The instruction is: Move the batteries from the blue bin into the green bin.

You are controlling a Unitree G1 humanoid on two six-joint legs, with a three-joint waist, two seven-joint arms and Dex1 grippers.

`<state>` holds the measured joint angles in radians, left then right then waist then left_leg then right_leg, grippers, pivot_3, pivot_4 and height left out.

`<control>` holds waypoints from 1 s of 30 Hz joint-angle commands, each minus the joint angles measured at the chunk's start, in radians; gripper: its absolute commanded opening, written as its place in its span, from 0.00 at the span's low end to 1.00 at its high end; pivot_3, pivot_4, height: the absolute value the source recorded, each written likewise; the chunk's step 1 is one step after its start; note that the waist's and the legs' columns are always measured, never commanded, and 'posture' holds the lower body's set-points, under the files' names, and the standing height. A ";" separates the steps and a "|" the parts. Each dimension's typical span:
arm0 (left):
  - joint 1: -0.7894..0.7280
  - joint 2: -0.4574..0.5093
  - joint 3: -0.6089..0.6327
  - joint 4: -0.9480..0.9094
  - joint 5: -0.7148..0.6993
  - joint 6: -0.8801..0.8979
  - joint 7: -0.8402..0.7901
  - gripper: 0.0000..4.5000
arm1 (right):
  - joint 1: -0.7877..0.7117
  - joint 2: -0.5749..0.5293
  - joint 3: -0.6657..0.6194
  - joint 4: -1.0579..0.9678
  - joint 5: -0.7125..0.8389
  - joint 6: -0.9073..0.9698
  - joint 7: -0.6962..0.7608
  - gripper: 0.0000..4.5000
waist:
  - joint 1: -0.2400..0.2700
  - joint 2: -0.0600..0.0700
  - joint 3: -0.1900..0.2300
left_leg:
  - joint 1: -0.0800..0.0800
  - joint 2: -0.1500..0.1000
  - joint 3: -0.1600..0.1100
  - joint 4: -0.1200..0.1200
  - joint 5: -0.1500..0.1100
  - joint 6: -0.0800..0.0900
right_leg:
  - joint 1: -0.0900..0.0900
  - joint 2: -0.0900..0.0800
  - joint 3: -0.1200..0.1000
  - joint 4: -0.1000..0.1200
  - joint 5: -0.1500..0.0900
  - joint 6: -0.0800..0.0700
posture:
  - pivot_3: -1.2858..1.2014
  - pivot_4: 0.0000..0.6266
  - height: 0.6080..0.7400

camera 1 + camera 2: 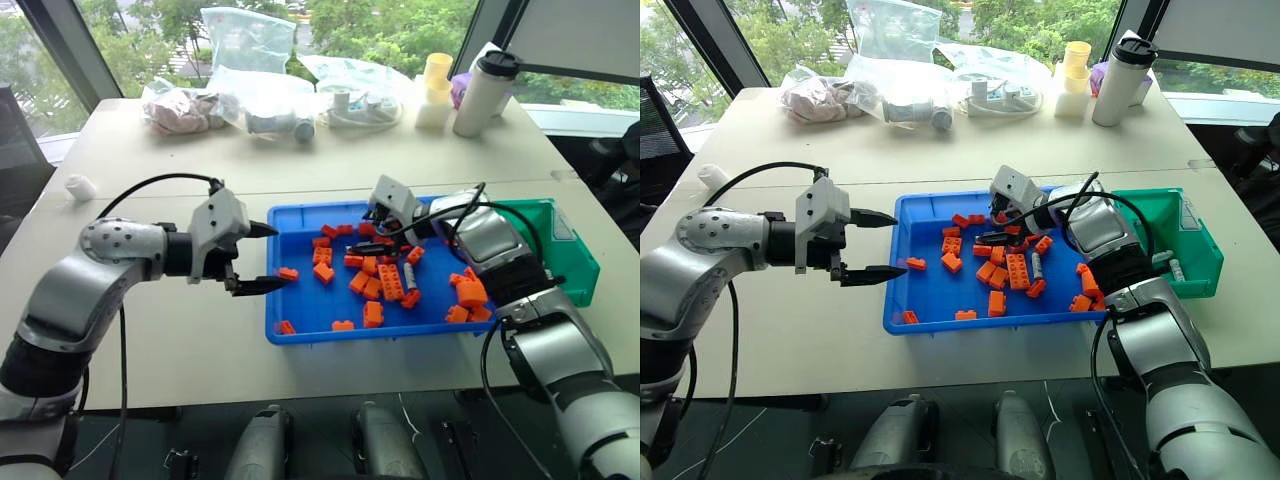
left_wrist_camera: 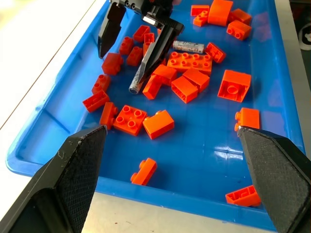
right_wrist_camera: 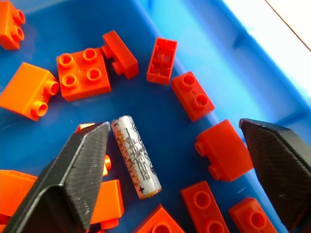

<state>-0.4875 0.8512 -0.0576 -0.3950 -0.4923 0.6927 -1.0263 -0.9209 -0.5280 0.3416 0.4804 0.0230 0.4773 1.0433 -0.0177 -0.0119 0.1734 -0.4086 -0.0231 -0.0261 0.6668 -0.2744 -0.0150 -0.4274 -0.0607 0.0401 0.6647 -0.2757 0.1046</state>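
Right wrist view: open right hand (image 3: 172, 160) straddles battery (image 3: 135, 156).

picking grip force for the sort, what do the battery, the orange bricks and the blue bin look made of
Battery: likely a metal can in a glossy silver printed wrap; it shines and carries lettering and a plus mark.
Orange bricks: moulded hard plastic, smooth with a slight sheen, with studs and crisp edges.
Blue bin: rigid plastic, glossy; highlights show on its floor and rounded rim.
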 commanded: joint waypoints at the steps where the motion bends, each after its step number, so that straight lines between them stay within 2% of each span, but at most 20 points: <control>1: -0.034 -0.005 0.004 -0.028 -0.009 0.011 0.011 1.00 | -0.008 -0.006 0.002 -0.031 -0.027 -0.040 0.013 0.57 | 0.000 0.000 0.000 | 0.000 0.000 0.000 0.000 0.000 0.000 | 0.000 0.000 0.000 0.000 0.000 0.000 | 0.52 0.24 1.00; 5: -0.043 -0.009 0.001 -0.017 -0.005 0.011 0.009 1.00 | 0.024 -0.010 -0.014 -0.098 -0.007 -0.041 0.051 0.10 | 0.000 0.000 0.000 | 0.000 0.000 0.000 0.000 0.000 0.000 | 0.000 0.000 0.000 0.000 0.000 0.000 | 0.52 0.24 1.00; 17: -0.038 -0.015 -0.001 0.014 0.009 -0.024 -0.003 1.00 | 0.043 -0.014 -0.019 -0.095 -0.029 -0.053 0.058 0.10 | -0.001 0.000 0.000 | 0.000 0.000 0.000 0.000 0.000 0.000 | 0.000 0.000 0.000 0.000 0.000 0.000 | 0.52 0.24 1.00; 18: -0.036 -0.014 0.000 0.014 0.009 -0.026 -0.002 1.00 | 0.043 -0.014 -0.019 -0.096 -0.025 -0.052 0.068 0.22 | -0.001 0.000 0.000 | 0.000 0.000 0.000 0.000 0.000 0.000 | 0.000 0.000 0.000 0.000 0.000 0.000 | 0.52 0.24 1.00; 20: -0.032 -0.013 0.002 0.013 0.009 -0.028 -0.002 1.00 | 0.041 -0.013 -0.017 -0.092 -0.033 -0.057 0.060 0.39 | -0.001 0.000 0.000 | 0.000 0.000 0.000 0.000 0.000 0.000 | 0.000 0.000 0.000 0.000 0.000 0.000 | 0.52 0.24 1.00; 24: -0.025 -0.011 0.007 0.008 0.007 -0.029 0.002 1.00 | 0.039 -0.014 -0.011 -0.080 -0.044 -0.062 0.064 0.86 | -0.001 0.000 0.000 | 0.000 0.000 0.000 0.000 0.000 0.000 | 0.000 0.000 0.000 0.000 0.000 0.000 | 0.52 0.24 1.00; 30: -0.028 -0.017 0.006 0.013 0.010 -0.034 0.008 1.00 | 0.035 0.000 -0.012 -0.046 -0.057 -0.030 0.053 0.86 | -0.001 0.000 0.000 | 0.000 0.000 0.000 0.000 0.000 0.000 | 0.000 0.000 0.000 0.000 0.000 0.000 | 0.52 0.24 1.00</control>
<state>-0.5099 0.8355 -0.0647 -0.3684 -0.4854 0.6798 -1.0214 -0.8663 -0.5354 0.3447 0.4276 -0.0344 0.4357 1.1036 -0.0184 -0.0119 0.1734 -0.4085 -0.0231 -0.0260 0.6668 -0.2744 -0.0150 -0.4275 -0.0605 0.0401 0.6648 -0.2757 0.1046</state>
